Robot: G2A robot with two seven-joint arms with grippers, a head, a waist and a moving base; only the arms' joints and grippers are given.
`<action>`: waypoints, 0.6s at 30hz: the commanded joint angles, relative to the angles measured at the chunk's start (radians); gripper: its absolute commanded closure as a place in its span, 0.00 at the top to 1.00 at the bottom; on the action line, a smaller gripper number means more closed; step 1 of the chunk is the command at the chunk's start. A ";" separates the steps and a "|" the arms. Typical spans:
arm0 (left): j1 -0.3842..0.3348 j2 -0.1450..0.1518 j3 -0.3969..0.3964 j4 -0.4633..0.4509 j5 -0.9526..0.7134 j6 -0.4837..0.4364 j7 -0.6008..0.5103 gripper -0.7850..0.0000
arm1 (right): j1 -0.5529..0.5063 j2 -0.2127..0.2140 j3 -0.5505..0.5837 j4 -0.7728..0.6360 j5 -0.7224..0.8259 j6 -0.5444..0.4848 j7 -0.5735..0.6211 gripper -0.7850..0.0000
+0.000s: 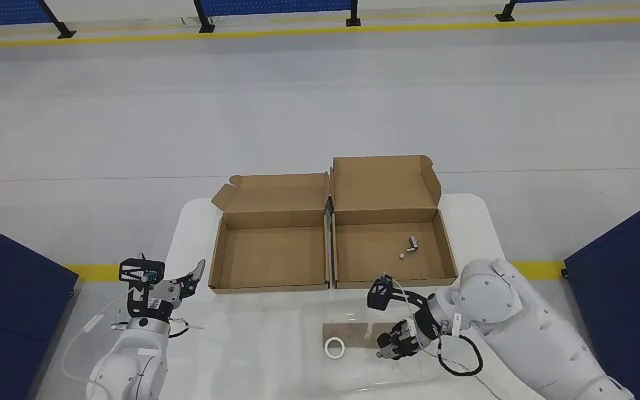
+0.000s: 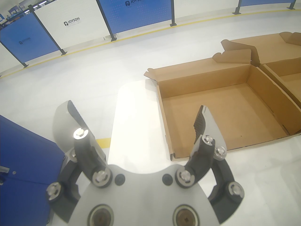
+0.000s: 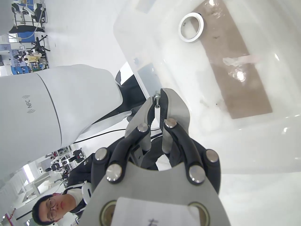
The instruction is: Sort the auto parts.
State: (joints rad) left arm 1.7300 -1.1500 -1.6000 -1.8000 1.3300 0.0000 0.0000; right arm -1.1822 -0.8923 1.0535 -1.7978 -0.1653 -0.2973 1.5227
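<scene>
Table (image 1: 470, 215), white, carries two open cardboard boxes side by side, walls touching: left box (image 1: 270, 255) with its floor bare, right box (image 1: 370, 250) holding small metal parts (image 1: 410, 243) toward its right wall, the longer one lying diagonally. Clear tray (image 3: 235, 142) sits just in front of the boxes. A brown sheet (image 1: 355, 332) lies flat on its floor, and a white ring (image 1: 334, 347) rests flat, partly on one end of the sheet. Right gripper (image 3: 157, 98) is above the tray, near the right box's front wall, fingers clamped on a small threaded part (image 3: 156, 97). The part's long axis runs roughly along the fingers, one end protruding past the tips. Left gripper (image 2: 136, 105) is at the table's left edge, beside the left box, fingers spread wide.
</scene>
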 commanded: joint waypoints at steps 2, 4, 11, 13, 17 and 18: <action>0.000 0.000 0.000 0.000 0.000 0.000 0.000 1.00 | -0.009 0.003 0.017 0.015 0.020 0.007 -0.028 0.00; 0.000 0.000 0.000 0.000 0.000 0.000 0.000 1.00 | -0.024 0.009 0.053 0.037 0.130 -0.015 -0.015 0.00; 0.000 0.000 0.000 0.000 0.000 0.000 0.000 1.00 | -0.067 0.063 0.129 0.029 0.444 0.013 0.013 0.00; 0.000 0.000 0.000 0.000 0.000 0.000 0.000 1.00 | -0.080 0.084 0.137 0.027 0.550 0.013 0.013 0.00; 0.000 0.000 0.000 0.000 0.000 0.000 0.000 1.00 | -0.083 0.110 0.142 0.031 0.710 0.013 0.013 0.00; 0.000 0.000 0.000 0.000 0.000 0.000 0.000 1.00 | -0.072 0.115 0.139 0.043 0.747 0.013 0.013 0.00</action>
State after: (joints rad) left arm 1.7300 -1.1500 -1.6000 -1.8000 1.3300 0.0000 0.0000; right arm -1.2640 -0.7815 1.1953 -1.7647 0.5339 -0.2847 1.5359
